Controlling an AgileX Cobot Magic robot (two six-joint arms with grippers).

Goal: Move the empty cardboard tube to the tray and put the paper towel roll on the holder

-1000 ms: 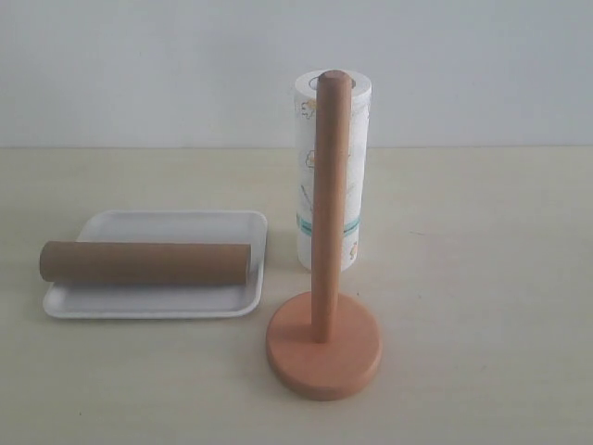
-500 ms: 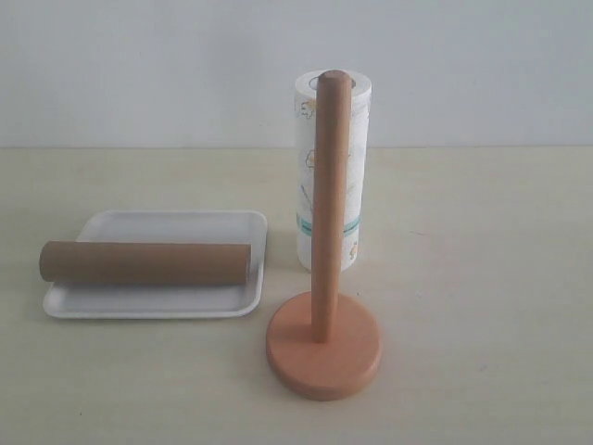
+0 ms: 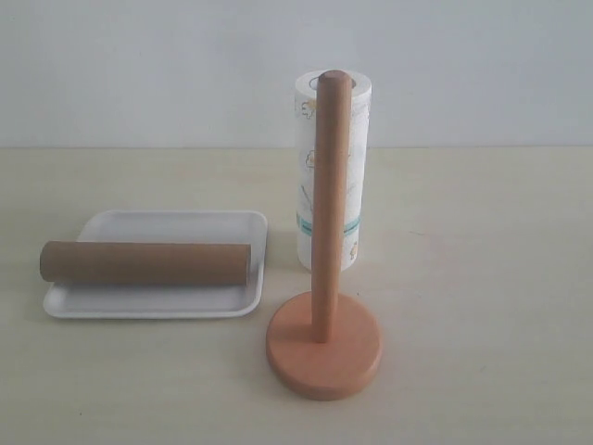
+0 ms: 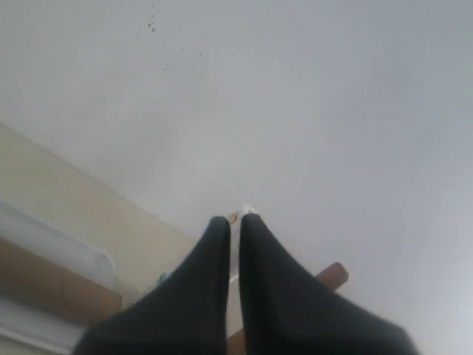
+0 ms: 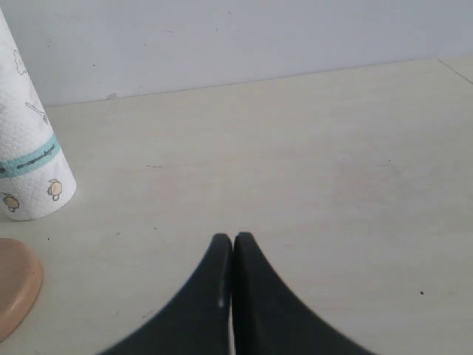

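Note:
The brown empty cardboard tube lies on its side across the white tray at the left. The holder stands at front centre, its dowel bare. Right behind it the paper towel roll stands upright on the table. Neither gripper shows in the exterior view. My left gripper is shut on nothing; its view shows the tube on the tray and the holder's dowel top. My right gripper is shut and empty over bare table, with the roll and the holder's base off to one side.
A pale beige table carries everything, and a plain white wall rises behind it. Open table surface lies to the right of the holder and the roll.

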